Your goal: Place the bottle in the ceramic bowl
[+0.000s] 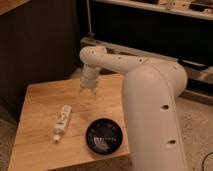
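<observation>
The end effector (87,93) hangs open and empty over the table (40,100), the bottle (61,121) lying flat at its 7 o'clock and 9 o'clock of the ceramic bowl (104,136), so an off-centre pinch may roll it away.

1. The wooden table (40,100) (pale planks) carries two things.
2. The bottle (62,121) lies on its side left of the middle, with its cap toward the near edge.
3. The ceramic bowl (89,135) sits upright by the near right corner, apart from the bottle.
4. The gripper (87,94) hangs above the table's far half, fingers parted and empty.
</observation>
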Motion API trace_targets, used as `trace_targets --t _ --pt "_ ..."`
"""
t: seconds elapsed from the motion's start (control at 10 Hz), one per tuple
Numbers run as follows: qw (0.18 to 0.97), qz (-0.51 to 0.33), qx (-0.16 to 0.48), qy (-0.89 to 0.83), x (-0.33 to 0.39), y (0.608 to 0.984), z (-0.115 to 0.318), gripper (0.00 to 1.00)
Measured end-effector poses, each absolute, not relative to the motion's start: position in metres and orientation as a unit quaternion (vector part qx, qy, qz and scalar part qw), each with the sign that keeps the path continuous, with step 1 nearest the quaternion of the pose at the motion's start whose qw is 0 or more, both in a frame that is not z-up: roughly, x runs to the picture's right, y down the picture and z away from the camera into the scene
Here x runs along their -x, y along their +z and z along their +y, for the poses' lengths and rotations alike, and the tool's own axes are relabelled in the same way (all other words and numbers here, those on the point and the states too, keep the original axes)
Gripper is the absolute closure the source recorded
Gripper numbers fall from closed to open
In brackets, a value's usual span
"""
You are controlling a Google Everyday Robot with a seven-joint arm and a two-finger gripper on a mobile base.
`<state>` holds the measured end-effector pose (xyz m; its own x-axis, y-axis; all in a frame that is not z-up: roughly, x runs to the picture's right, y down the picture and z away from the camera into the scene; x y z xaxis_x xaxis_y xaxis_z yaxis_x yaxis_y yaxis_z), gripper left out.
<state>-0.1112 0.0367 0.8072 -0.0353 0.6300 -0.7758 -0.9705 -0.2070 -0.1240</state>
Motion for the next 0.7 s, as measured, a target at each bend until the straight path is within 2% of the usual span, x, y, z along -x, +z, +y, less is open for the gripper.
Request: trace_targets --t 0.4,0.7 --pt "0.546 0.193 0.427 0.694 0.105 0.829 0.051 0.35" --pt "0.546 0.196 0.435 0.688 0.14 0.824 0.059 0.35"
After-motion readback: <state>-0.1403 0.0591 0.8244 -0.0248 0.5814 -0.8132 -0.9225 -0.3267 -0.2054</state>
